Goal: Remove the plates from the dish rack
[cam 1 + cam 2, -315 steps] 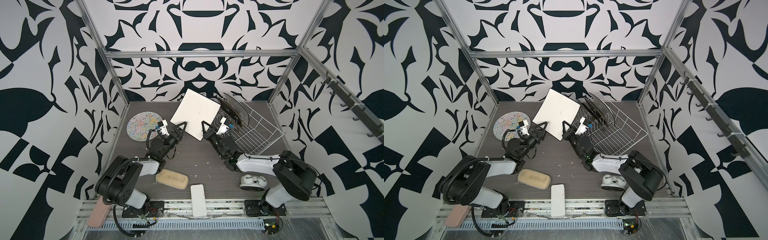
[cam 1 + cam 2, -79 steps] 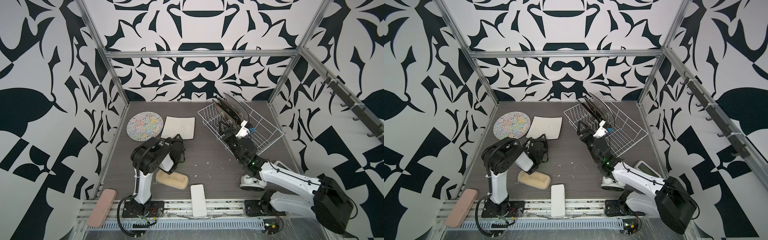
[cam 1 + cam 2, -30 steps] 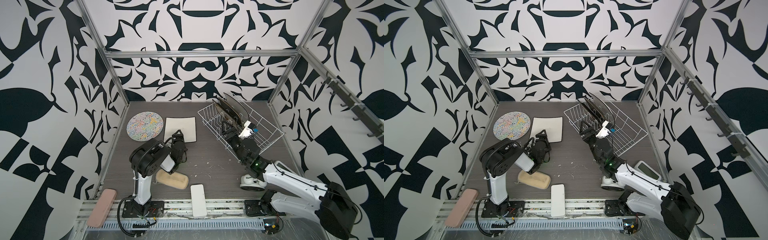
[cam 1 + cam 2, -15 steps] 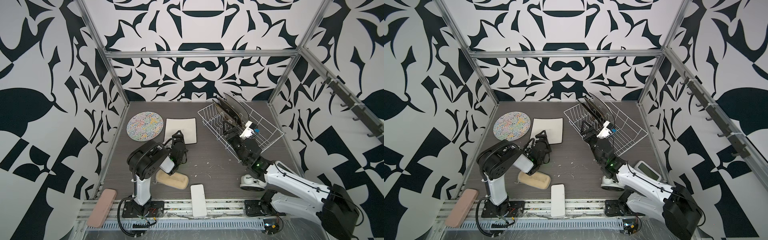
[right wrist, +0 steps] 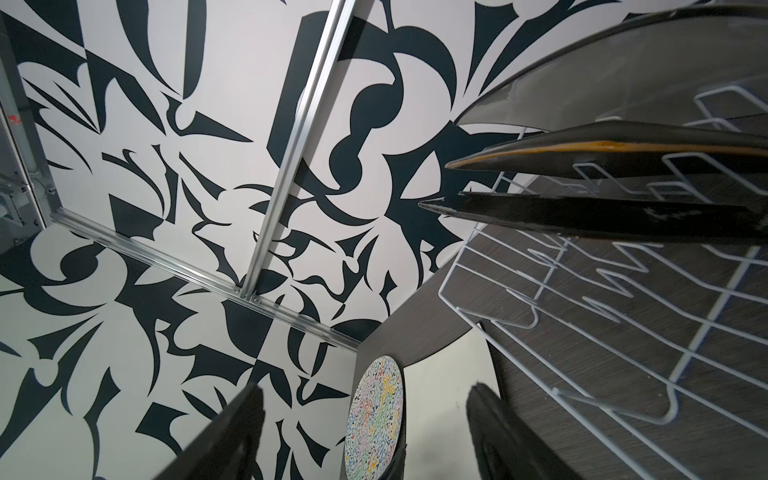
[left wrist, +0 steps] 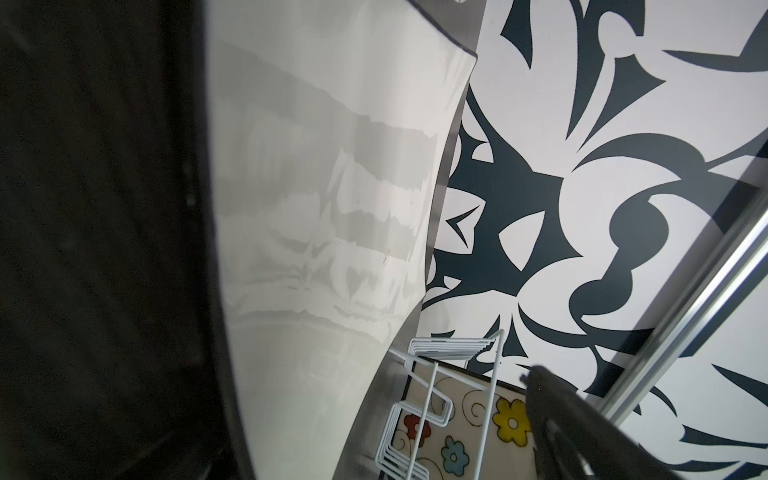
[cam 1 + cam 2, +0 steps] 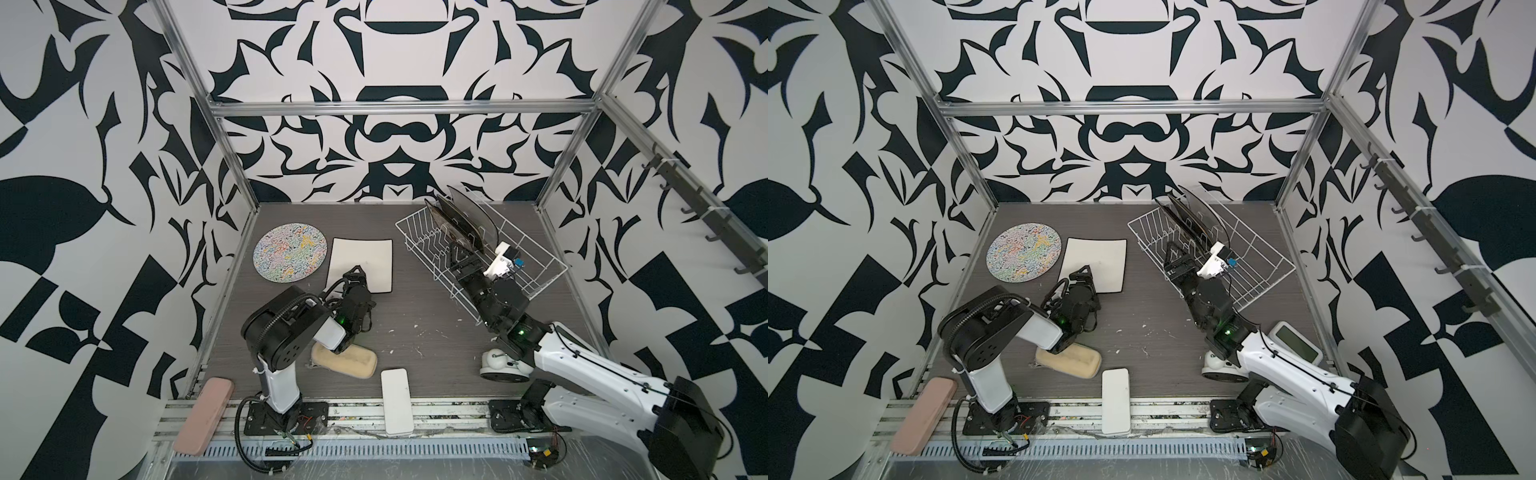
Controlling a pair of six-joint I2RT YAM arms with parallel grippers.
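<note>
The white wire dish rack (image 7: 536,272) (image 7: 1262,266) stands at the back right with dark plates (image 7: 455,218) (image 7: 1187,216) upright in its far end. In the right wrist view their dark edges (image 5: 615,214) cross above the rack's wires (image 5: 623,332). My right gripper (image 7: 454,254) (image 5: 365,388) is open and empty at the rack's near-left corner, just short of those plates. The round squiggle plate (image 7: 290,252) and the square plate (image 7: 360,259), white back up, lie flat at the back left. My left gripper (image 7: 356,273) stands open over the square plate's near edge.
A beige sponge (image 7: 344,360) lies under the left arm's elbow. Beside it, a white block (image 7: 397,401) sits at the front edge. A pink pad (image 7: 203,415) rests on the front rail, and a small white device (image 7: 1296,343) stands near the right arm's base. Patterned walls close in three sides.
The square plate, held up between both grippers earlier, now lies flat. Over the last ten seconds the left jaws opened fully off it. The right gripper now stays at the rack, barely moving.
</note>
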